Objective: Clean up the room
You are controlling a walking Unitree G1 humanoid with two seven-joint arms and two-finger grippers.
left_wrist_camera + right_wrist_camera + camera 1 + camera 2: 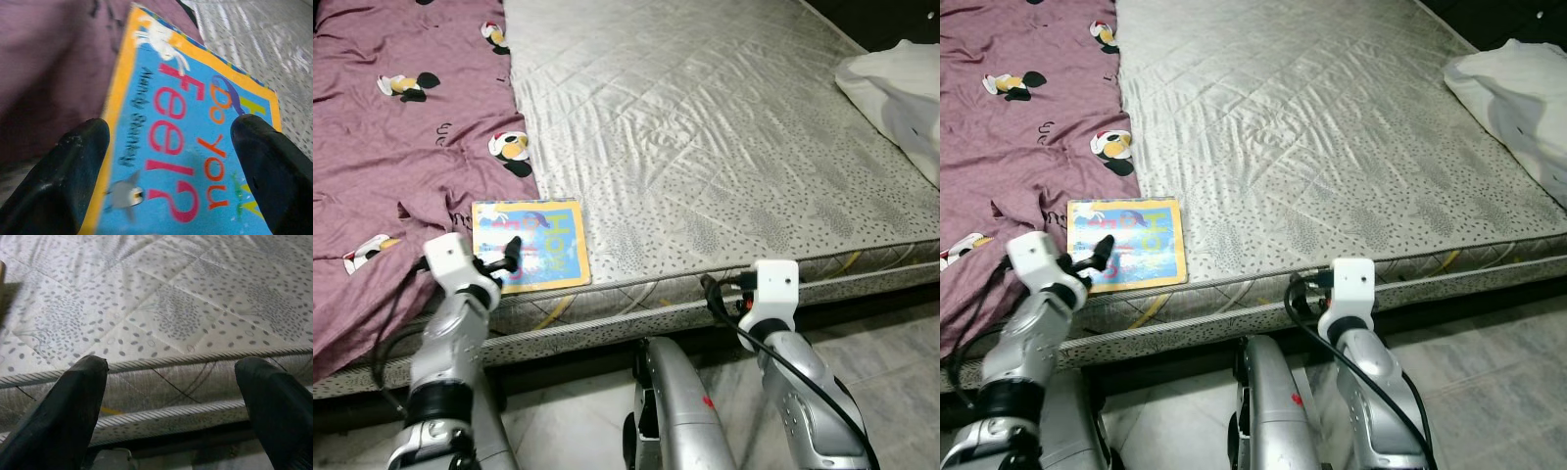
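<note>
Book (530, 245) flat on mattress (724, 147) near front edge, beside purple sheet (391, 147). Left gripper (505, 252) over book, fingers apart (nothing held). Right gripper (171, 406) spread, facing mattress edge.

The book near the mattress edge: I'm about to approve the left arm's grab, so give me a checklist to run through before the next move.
1. Left gripper open: ok, the fingers stand wide apart.
2. Aimed at the book: ok, its cover lies between the fingers in the left wrist view.
3. Book free of clutter: ok, it lies flat on the mattress beside the purple sheet, nothing on top.
4. Fingers touching the book: cannot tell.
5. Right gripper out of the way: ok, open, facing the mattress edge well apart from the book.
6. An edge to grip: cannot tell, the book lies flat.
</note>
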